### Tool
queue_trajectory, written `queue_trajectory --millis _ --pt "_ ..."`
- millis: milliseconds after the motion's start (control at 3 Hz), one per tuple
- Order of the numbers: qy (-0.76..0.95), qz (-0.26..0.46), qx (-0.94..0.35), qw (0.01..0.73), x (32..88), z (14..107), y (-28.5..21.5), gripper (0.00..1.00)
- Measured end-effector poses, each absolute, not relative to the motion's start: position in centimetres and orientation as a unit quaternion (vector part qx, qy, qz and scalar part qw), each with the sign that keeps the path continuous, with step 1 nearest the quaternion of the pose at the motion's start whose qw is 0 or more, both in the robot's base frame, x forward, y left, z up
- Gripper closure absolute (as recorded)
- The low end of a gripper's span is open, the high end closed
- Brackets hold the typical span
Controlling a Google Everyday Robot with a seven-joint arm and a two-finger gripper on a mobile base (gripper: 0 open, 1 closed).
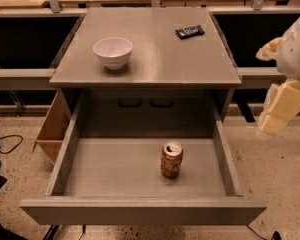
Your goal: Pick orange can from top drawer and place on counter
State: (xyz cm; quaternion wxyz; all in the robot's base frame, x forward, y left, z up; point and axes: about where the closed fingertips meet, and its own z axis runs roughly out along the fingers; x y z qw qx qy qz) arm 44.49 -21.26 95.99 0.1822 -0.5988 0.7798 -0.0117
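We see the top drawer [140, 210] pulled fully out from the grey cabinet, with its front panel toward us. Inside it, the orange can [171, 160] stands upright on the drawer floor, a little right of the middle and nearer to the front panel than to the back. Its silver top with the pull tab faces up, and nothing touches it.

Above the drawer is the counter [160, 59]. On it a white bowl [112, 52] sits at the left side, and a small dark packet [190, 32] lies at the far right corner, well apart from the bowl.

The gripper [282, 109] is at the right edge of the view, outside the drawer and above the speckled floor [270, 184]. It hangs beside the right corner of the counter and well apart from the can. It holds nothing that we can see, and it is spread fully open.

A light wooden box [52, 129] stands on the floor, just beside the left wall of the drawer.
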Motion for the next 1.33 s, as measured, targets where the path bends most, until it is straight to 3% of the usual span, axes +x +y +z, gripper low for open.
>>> queue_trajectory --millis 1000,1333 --pt "0.705 0.169 -0.566 0.393 48.9 83.7 -16.0 0.0" --pt "0.705 0.169 -0.566 0.393 48.9 83.7 -16.0 0.0"
